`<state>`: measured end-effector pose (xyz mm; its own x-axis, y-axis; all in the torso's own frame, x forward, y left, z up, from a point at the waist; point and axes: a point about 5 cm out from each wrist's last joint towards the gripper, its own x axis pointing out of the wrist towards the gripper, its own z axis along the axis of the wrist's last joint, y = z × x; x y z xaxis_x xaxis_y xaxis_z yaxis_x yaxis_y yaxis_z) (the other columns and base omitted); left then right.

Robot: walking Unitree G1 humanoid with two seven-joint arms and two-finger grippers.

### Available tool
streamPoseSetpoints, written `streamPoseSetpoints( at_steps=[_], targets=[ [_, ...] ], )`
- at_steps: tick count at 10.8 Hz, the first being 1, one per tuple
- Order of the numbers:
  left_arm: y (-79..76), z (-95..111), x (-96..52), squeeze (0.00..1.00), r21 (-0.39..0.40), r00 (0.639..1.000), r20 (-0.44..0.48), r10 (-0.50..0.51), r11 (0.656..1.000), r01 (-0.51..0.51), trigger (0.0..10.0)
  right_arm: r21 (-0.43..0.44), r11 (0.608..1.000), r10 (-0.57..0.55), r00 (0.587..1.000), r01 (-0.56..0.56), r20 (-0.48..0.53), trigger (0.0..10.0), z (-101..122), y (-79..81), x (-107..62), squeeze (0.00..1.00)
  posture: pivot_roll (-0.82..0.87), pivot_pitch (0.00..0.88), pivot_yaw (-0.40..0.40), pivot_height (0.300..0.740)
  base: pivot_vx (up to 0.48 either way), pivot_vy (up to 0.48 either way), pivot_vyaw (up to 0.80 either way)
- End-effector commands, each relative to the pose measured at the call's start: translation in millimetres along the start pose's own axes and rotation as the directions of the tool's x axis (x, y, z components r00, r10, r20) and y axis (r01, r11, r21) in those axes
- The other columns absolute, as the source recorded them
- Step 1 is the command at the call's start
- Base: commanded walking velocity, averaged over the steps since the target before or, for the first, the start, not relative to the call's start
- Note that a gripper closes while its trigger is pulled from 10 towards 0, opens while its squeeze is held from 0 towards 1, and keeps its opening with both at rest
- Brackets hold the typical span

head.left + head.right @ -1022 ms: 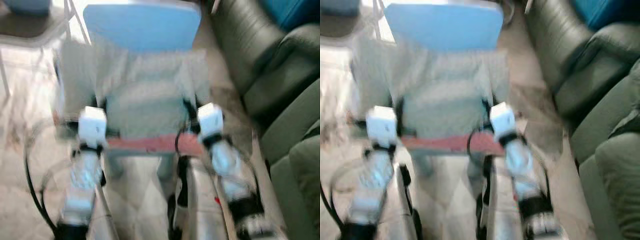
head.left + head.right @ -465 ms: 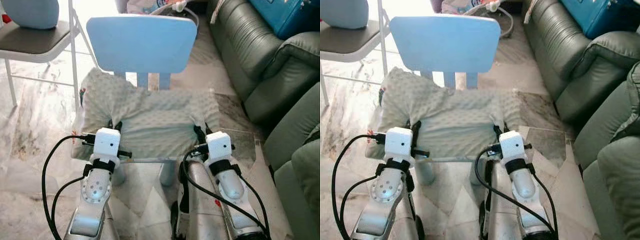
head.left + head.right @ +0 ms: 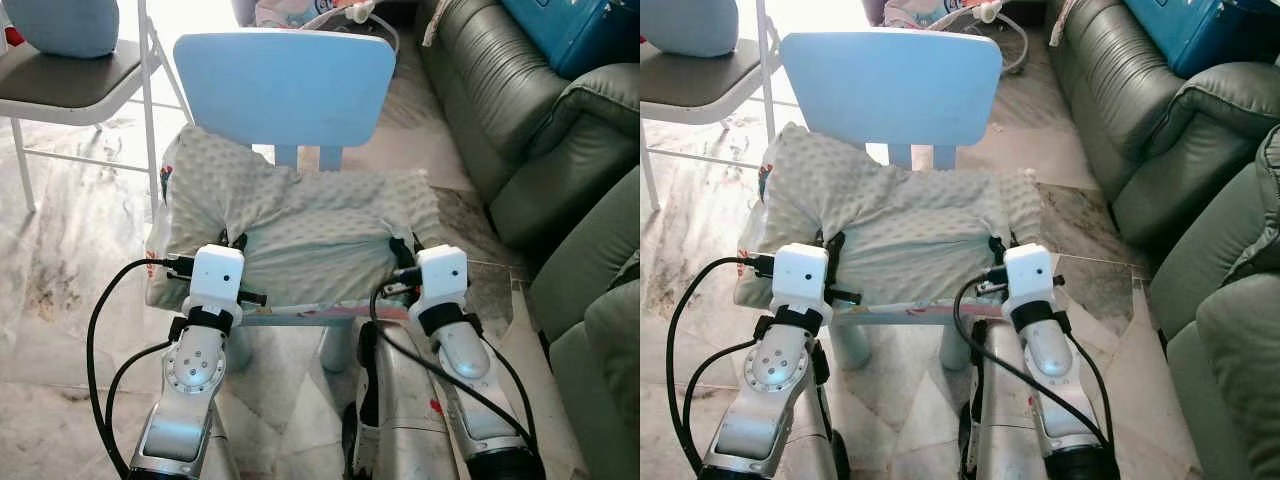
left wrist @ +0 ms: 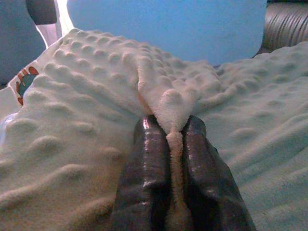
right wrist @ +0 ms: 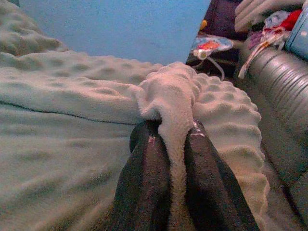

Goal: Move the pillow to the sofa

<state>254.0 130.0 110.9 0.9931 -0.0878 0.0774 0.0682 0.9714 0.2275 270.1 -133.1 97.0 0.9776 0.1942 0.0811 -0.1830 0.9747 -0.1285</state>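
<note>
Pale green, dimpled fabric covers the pillow (image 3: 300,225), which lies across the seat of the light blue child's chair (image 3: 285,85). Left gripper (image 4: 175,132): fingers pinched together on a fold of the pillow at its 8 o'clock corner. Right gripper (image 5: 173,130): fingers pinched together on a fold at the 4 o'clock corner. Dark green leather sofa (image 3: 520,130) stands at 2 o'clock from the chair. Folding chair (image 3: 70,85) stands at 10 o'clock, on the marble floor (image 3: 60,270).

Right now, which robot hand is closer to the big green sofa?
Right. The right gripper pinches the pillow on the side facing the sofa; the left gripper pinches its far side, by the folding chair.
</note>
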Motion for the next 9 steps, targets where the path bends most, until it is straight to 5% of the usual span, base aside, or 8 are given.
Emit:
streamPoseSetpoints(
  at_steps=[1, 9],
  targets=[
    [18.6, -2.3, -2.3, 0.00, 0.014, 0.997, -0.018, 0.072, 0.997, -0.071, 10.0, 0.011, 0.990, -0.141, 0.990, 0.141, 0.028, 10.0, 8.8, -31.6, -2.2, 0.00, 0.03, 0.048, -0.047, 0.528, 0.000, 0.000, 0.00],
    [9.3, -1.9, 1.4, 0.00, -0.011, 1.000, -0.016, 0.015, 1.000, -0.016, 10.0, 0.037, 0.990, -0.139, 0.990, 0.139, 0.011, 10.0, 17.6, -32.8, 2.8, 0.00, 0.01, 0.054, -0.047, 0.658, 0.000, 0.000, 0.00]
  ],
)
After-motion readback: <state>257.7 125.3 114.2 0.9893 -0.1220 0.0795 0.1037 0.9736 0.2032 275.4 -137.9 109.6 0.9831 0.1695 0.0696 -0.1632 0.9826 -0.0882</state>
